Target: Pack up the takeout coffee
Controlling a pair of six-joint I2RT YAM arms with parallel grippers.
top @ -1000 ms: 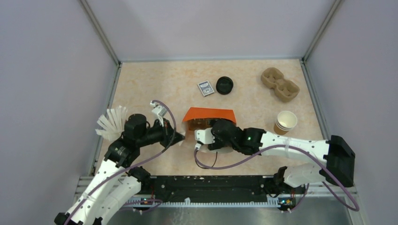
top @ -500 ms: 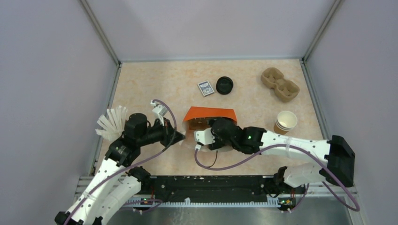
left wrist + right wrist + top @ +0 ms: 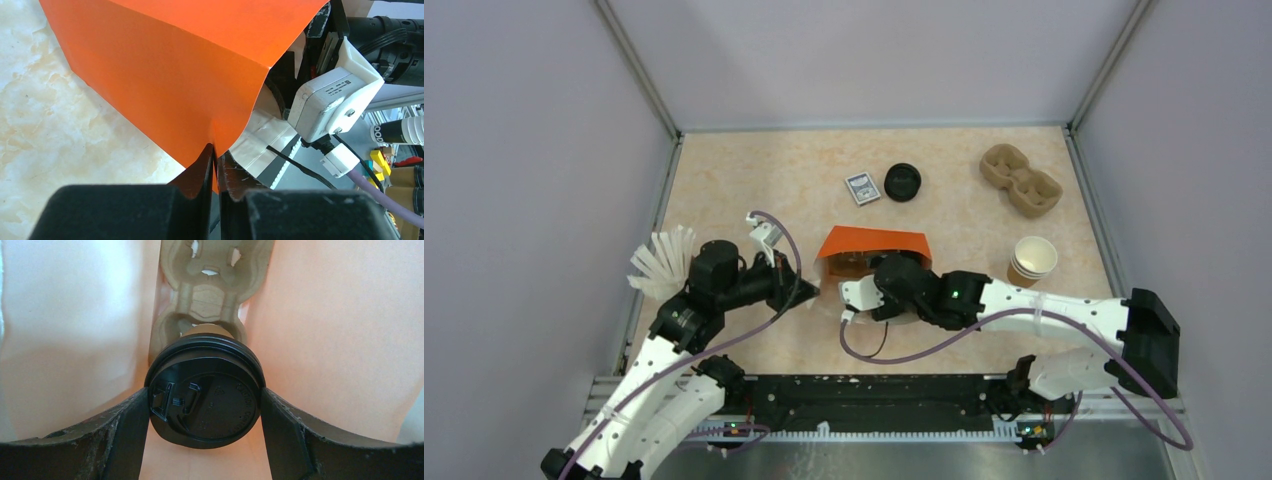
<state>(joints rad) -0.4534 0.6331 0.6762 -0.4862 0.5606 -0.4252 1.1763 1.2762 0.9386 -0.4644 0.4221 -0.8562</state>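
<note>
The orange bag point(image 3: 869, 242) lies at mid table with its mouth toward the arms. My left gripper point(image 3: 215, 150) is shut on the bag's edge point(image 3: 165, 65), pinching the orange paper between its fingertips. My right gripper point(image 3: 205, 400) reaches inside the bag, its fingers pressed against both sides of the black lid point(image 3: 205, 390) of the takeout coffee. A strip of the tan cup point(image 3: 207, 330) shows under the lid, sitting in a pulp carrier point(image 3: 210, 290) inside the bag. From above, the right gripper's tips and the cup are hidden by the bag.
A loose black lid point(image 3: 903, 182) and a small card point(image 3: 861, 188) lie behind the bag. A second pulp carrier point(image 3: 1021, 180) sits at the back right, a stack of tan cups point(image 3: 1032, 262) right of the bag. White strips point(image 3: 660, 262) fan out at the left wall.
</note>
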